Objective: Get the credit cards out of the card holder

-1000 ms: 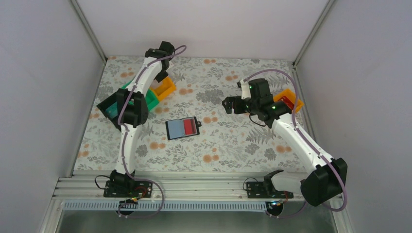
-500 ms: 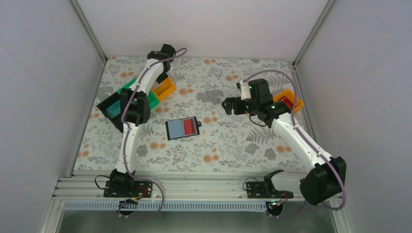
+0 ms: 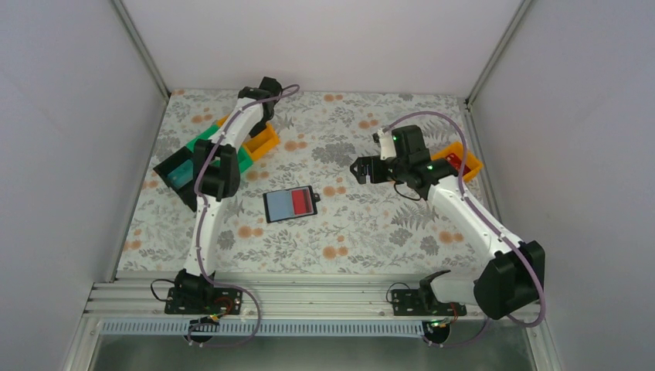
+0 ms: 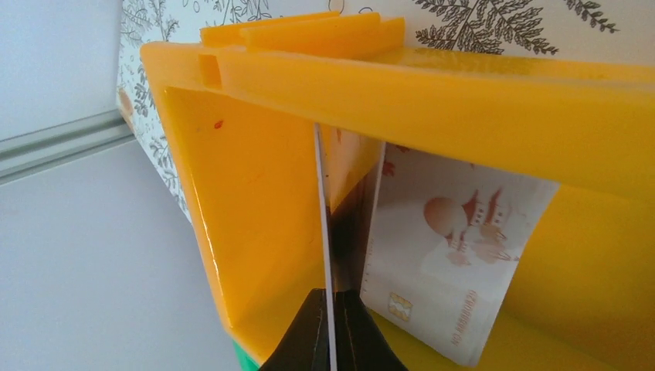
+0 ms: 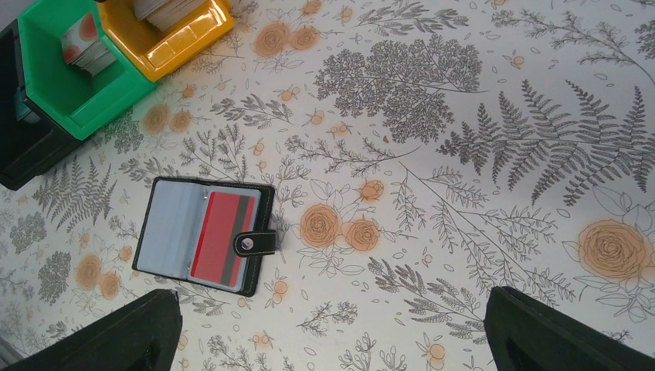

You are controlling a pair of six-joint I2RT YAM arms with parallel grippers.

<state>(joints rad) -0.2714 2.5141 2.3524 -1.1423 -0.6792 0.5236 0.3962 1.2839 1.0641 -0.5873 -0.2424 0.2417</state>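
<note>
The card holder (image 3: 290, 204) lies open on the floral table, with a red credit card (image 3: 301, 202) in its right pocket. In the right wrist view the card holder (image 5: 205, 236) sits at the lower left, its red credit card (image 5: 220, 236) under the snap tab (image 5: 255, 244). My right gripper (image 5: 336, 340) hovers open to the right of the holder and above the table, touching nothing. My left gripper (image 4: 332, 332) is shut on a thin pale credit card (image 4: 322, 232), seen edge-on inside the orange tray (image 4: 255, 216). A second pale credit card (image 4: 456, 255) leans in that tray.
Green tray (image 3: 235, 158), orange tray (image 3: 263, 141) and black tray (image 3: 176, 174) stand together at the back left. Another orange tray (image 3: 457, 161) sits at the right edge behind my right arm. Grey walls enclose the table on three sides.
My left arm has lowered a little into the back-left orange tray with the card. My right arm has shifted slightly left. The card holder has not moved.
</note>
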